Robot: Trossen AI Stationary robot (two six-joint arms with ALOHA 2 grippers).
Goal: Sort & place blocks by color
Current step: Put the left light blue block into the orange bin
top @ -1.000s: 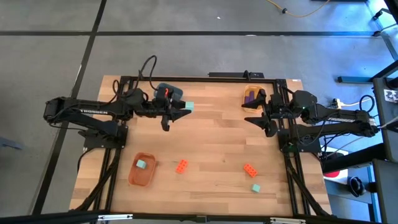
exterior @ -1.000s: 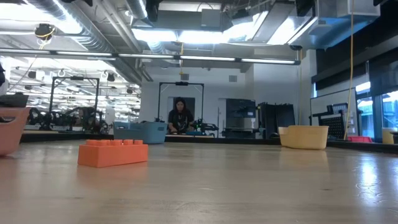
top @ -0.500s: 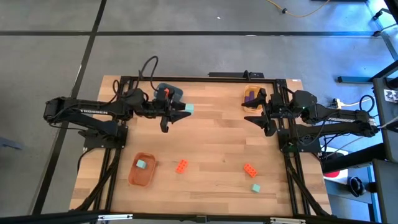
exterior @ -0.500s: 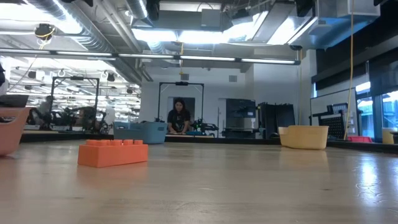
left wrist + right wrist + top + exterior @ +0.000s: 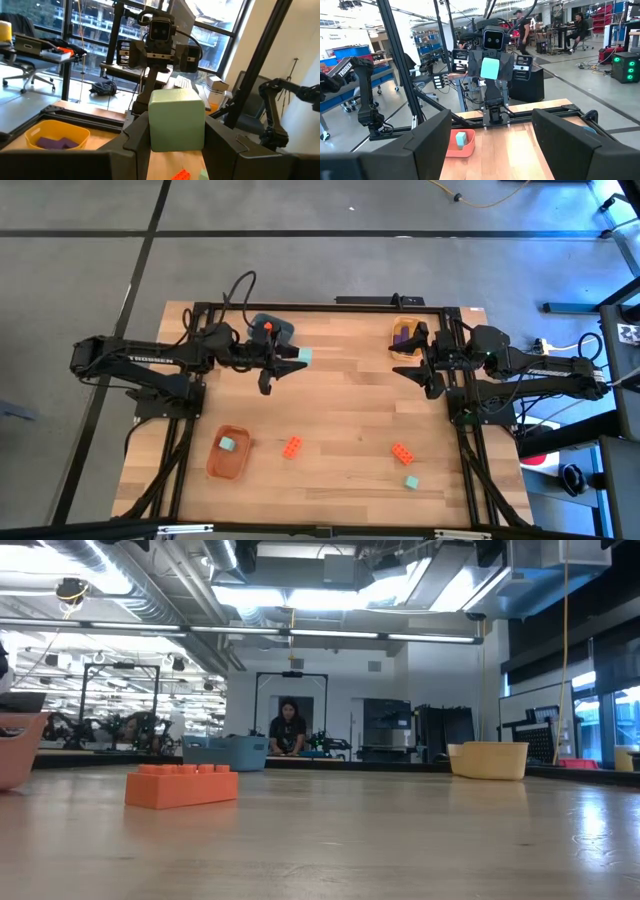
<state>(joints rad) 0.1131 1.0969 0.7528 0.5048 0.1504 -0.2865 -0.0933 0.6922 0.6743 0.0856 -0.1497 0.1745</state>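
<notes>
- The mint block (image 5: 176, 120) is squarish with no clear long axis; it sits level, a flat face outward, clamped at its two sides by the left gripper (image 5: 291, 359) above the surface (image 5: 350, 400), just beside the blue bowl (image 5: 272, 326).
- It looks light, rigid and smooth; flat opposite faces seem the best hold.
- Loose orange blocks (image 5: 292, 446) lie aslant on the surface.
- The right gripper (image 5: 418, 365), spread wide and empty, waits near the yellow bowl (image 5: 405, 334).

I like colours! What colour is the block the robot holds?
Pale mint green block, clearest in the left wrist view.
</notes>
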